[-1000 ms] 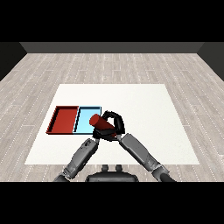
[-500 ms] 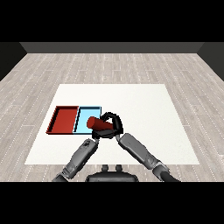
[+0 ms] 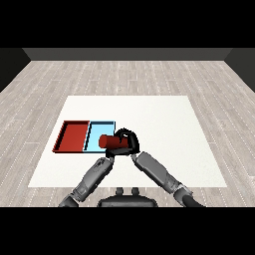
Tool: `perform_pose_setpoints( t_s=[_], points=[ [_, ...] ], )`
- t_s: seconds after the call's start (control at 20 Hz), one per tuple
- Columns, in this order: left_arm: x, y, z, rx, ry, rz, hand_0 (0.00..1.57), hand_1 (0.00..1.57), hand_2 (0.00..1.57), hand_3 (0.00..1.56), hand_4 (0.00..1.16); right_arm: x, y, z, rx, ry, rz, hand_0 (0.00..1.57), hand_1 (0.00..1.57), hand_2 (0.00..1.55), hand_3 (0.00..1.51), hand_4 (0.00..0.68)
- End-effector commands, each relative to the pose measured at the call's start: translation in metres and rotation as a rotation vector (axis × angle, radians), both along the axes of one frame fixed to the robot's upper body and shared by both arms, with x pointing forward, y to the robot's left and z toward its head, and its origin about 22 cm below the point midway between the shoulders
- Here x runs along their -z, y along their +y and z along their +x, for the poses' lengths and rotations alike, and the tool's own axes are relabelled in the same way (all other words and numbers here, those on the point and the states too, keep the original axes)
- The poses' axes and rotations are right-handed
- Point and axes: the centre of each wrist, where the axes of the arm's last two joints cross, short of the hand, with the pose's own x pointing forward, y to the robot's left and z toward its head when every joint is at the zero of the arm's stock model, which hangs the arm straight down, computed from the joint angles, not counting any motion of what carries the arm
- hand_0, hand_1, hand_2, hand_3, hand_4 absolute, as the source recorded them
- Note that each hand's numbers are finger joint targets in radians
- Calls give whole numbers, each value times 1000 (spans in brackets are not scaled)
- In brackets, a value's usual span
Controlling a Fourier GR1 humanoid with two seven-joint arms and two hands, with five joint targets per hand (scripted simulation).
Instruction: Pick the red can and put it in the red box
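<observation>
The right hand was curled round the red can, holding it tipped on its side over the right part of the light blue tray; no label or writing could be read on it. The red tray lay touching the light blue tray's left side on the white tabletop. The left hand sat just below the can, its fingers hidden, so its state could not be told.

One white table carries everything. Two trays lie on it toward its left edge: one red tray and one light blue tray. There is one red can. Two hands show, the right hand and the left hand.
</observation>
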Motion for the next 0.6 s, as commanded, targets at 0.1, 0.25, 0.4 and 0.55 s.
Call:
perform_pose_setpoints(
  t_s=[0.1,0.25,0.4,0.55],
  points=[
    [-27,-8,19,-28,-62,-26,1571,1571,1522,1409,908,1,-5,-12,-27,26,39,1442,1442,1442,1378,624],
    [-28,-5,11,-52,-73,-16,1571,1571,1527,1436,1080,-15,3,4,-22,30,115,1324,1324,1316,1254,123],
    [-17,-5,9,-58,-83,-3,1571,1571,1529,1455,1118,-4,1,-4,-24,14,-29,0,0,0,0,0],
    [-17,-5,8,-58,-83,-2,1571,1571,1529,1455,1118,-5,-1,-5,-24,14,-31,0,0,0,0,0]
  ],
)
